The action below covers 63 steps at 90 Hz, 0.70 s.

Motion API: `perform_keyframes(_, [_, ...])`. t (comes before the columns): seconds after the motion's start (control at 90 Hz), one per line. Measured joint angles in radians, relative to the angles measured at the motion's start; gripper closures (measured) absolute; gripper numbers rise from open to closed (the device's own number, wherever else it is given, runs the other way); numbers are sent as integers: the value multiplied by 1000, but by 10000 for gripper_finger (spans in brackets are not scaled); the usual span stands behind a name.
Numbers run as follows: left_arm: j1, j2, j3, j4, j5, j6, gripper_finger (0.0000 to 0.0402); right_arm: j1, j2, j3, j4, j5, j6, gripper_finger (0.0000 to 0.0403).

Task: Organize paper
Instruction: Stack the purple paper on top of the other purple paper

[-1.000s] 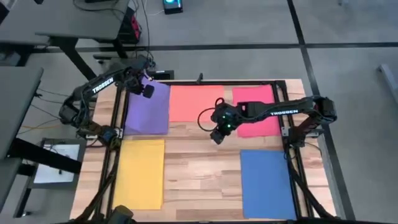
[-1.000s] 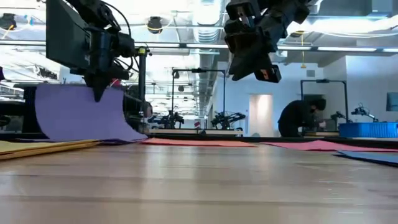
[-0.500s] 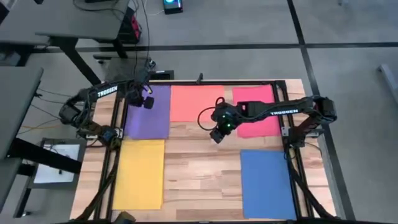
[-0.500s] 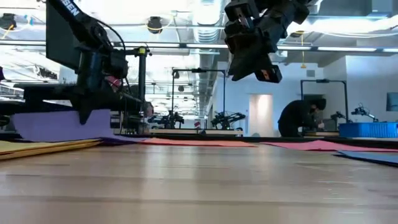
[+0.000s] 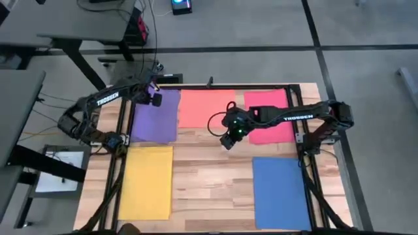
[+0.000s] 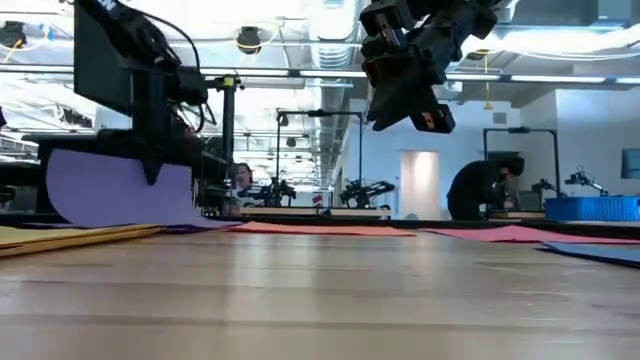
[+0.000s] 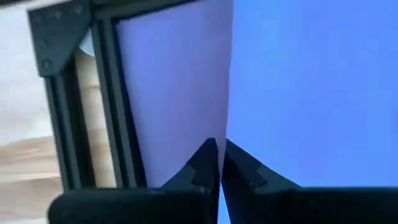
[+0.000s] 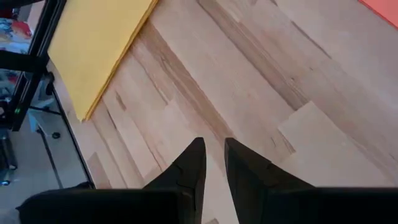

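A: From above we see five coloured sheets on the table (image 5: 209, 170): the purple sheet (image 5: 157, 117) at the far left, the salmon-orange sheet (image 5: 206, 108) next to it, the pink-red sheet (image 5: 269, 114) to the right of that, then the yellow sheet (image 5: 147, 183) and the blue sheet (image 5: 281, 192) along the near side. The left gripper (image 5: 155, 98) sits at the purple sheet's far edge; the right gripper (image 5: 226, 141) hangs between the salmon-orange and pink-red sheets, over wood.

B: We can't judge height from up there. The low view fills that in: the purple sheet (image 6: 120, 190) curls up off the table with the left gripper (image 6: 152, 176) at its top edge, and the right gripper (image 6: 395, 105) hangs well clear of the surface. A person (image 6: 485, 190) works in the room behind.

A: The left wrist view settles the grip: the left gripper (image 7: 221, 149) is pinched tight on the purple sheet (image 7: 298, 81), beside the dark frame (image 7: 87, 99).

B: And in the right wrist view we find the right gripper (image 8: 214, 149) nearly closed, a narrow gap between its fingers, nothing held, over bare wood near the yellow sheet (image 8: 99, 43).
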Motion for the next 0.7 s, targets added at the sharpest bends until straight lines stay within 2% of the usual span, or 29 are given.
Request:
perform_keyframes(0.222, [-9,-3,-3,38,-68,-59,402,-1,0,0,9,0,0,351])
perform_keyframes(0.4, [-59,-3,-4,20,-192,-174,402,-1,0,0,8,0,0,351])
perform_keyframes(0.7, [-62,-3,-4,-4,-199,-183,402,-1,0,0,7,0,-11,351])
